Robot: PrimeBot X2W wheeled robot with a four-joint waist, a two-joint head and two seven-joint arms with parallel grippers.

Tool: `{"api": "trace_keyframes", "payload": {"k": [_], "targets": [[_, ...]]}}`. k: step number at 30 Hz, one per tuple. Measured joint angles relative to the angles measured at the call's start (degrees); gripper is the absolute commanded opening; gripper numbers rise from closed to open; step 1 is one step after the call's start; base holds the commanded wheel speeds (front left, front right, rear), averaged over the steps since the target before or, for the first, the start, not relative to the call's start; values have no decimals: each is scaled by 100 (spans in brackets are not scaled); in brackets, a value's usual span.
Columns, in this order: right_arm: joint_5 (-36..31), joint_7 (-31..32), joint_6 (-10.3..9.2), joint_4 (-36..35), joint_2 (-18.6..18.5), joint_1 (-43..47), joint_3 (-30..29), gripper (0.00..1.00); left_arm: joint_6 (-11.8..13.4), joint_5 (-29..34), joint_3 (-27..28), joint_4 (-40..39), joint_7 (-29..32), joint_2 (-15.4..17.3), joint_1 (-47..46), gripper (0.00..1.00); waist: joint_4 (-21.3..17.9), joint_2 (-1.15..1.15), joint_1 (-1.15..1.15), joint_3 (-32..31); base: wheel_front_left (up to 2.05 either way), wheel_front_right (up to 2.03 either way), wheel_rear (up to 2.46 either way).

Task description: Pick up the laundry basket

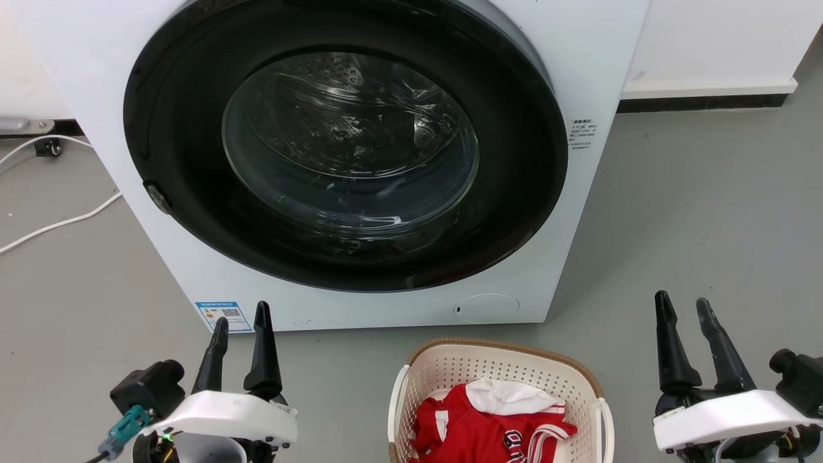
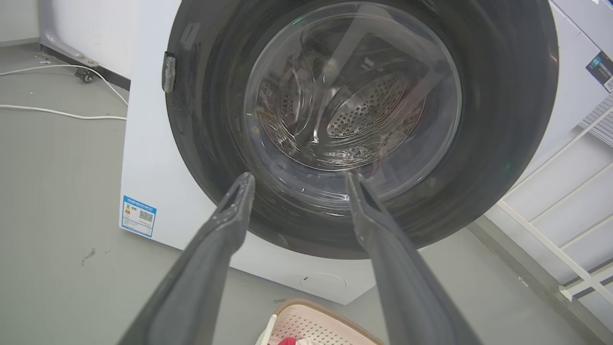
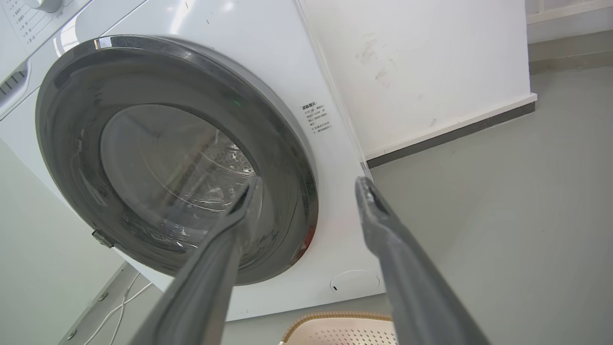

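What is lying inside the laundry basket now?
Inside the laundry basket lie a red garment with white stripes and a white cloth on it. They cover the basket's floor, so anything beneath cannot be seen.

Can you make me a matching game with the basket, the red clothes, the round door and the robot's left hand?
Things:
1. laundry basket
2. red clothes
3. washing machine door
4. left hand

How or where:
A. shut
B. open, holding nothing
C. standing on the floor
D. lying inside the basket

Pairs: 1-C, 2-D, 3-A, 4-B.
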Motion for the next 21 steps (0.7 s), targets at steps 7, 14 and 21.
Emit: {"api": "trace_keyframes", "payload": {"k": [7, 14, 21], "targets": [[-422, -114, 0, -177, -1, 25, 79, 100, 51, 441, -63, -41, -104, 8, 23, 100, -3, 0, 0, 8, 0, 0, 0], [-814, -220, 0, -260, -1, 96, 85, 100, 75, 838, -125, -82, -214, 12, 48, 100, -4, 0, 0, 13, 0, 0, 0], [-1079, -301, 0, -331, -2, 132, 49, 100, 75, 1182, -171, -103, -305, 12, 96, 100, -14, 0, 0, 15, 0, 0, 0]]}}
